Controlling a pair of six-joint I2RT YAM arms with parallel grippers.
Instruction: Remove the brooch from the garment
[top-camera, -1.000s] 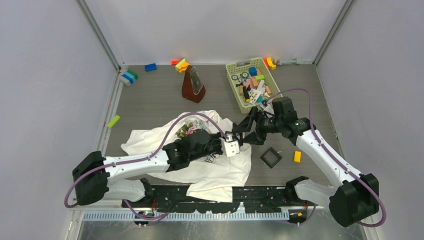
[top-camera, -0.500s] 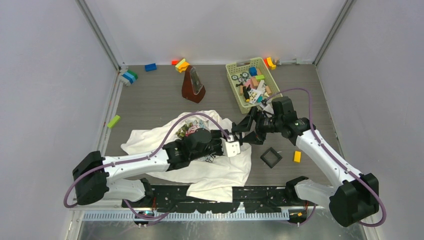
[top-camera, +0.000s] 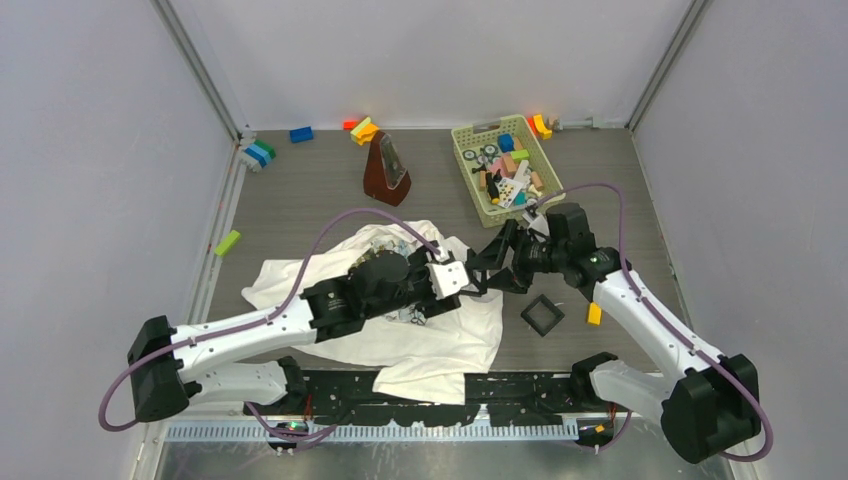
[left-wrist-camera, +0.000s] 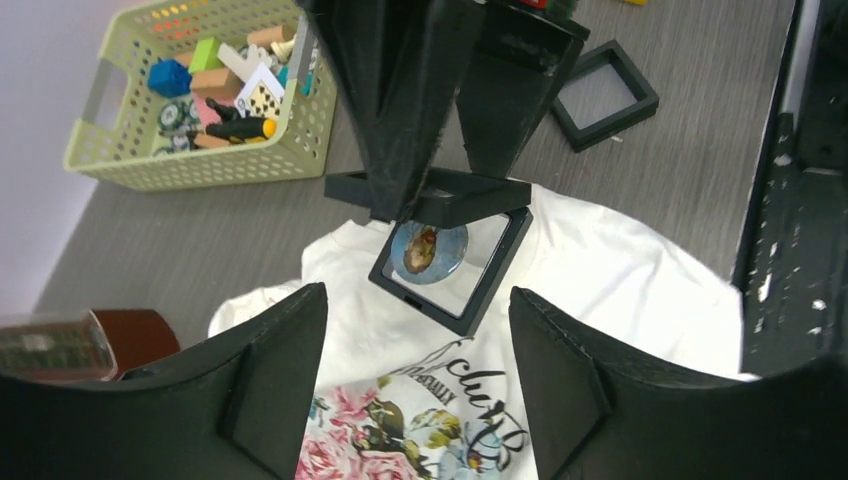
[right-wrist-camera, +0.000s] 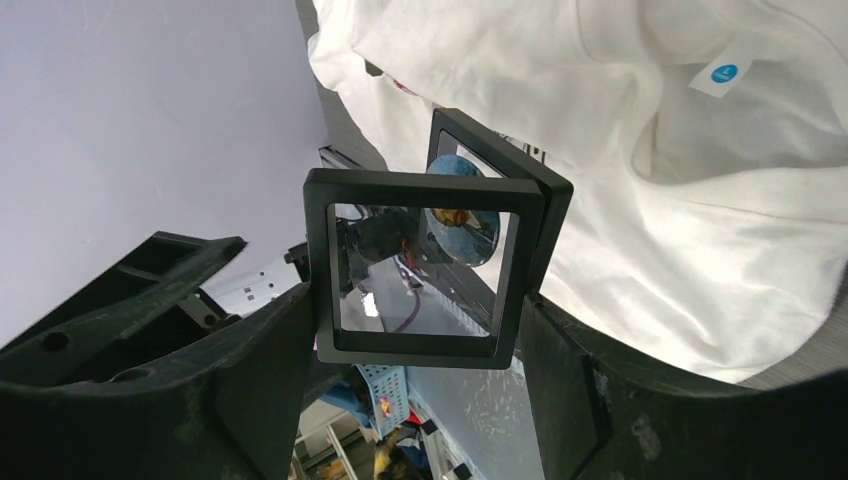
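At the far left of the surface (top-camera: 300, 200) lies a green block (top-camera: 228, 242). Next comes the garment (top-camera: 440, 345), crumpled, print side up, its script lettering towards the right. A brown metronome (top-camera: 386, 170) stands behind it, a small gap away.

The left gripper (left-wrist-camera: 418, 300) hangs over the floral print with its jaws spread wide and nothing between them.

Just right of it, over the garment's right edge, a black hinged frame (left-wrist-camera: 497, 272) stands open like a book. The brooch (left-wrist-camera: 428, 250) sits in the clear film of the lower leaf, off the cloth. It is a roundish blue-grey disc with a brownish centre. Its flat face is turned up towards the left wrist camera. No long axis can be told. Whether the lower leaf touches the garment cannot be told.

The right gripper (right-wrist-camera: 420, 320) reaches in from the right and is clamped on the frame's upper leaf, which stands between the right wrist camera and the brooch.

Behind the right gripper is a pale green basket (top-camera: 466, 175) full of small toys. Near it on the bare surface lies a second black tray (left-wrist-camera: 630, 72), and right of that an orange block (top-camera: 594, 313).
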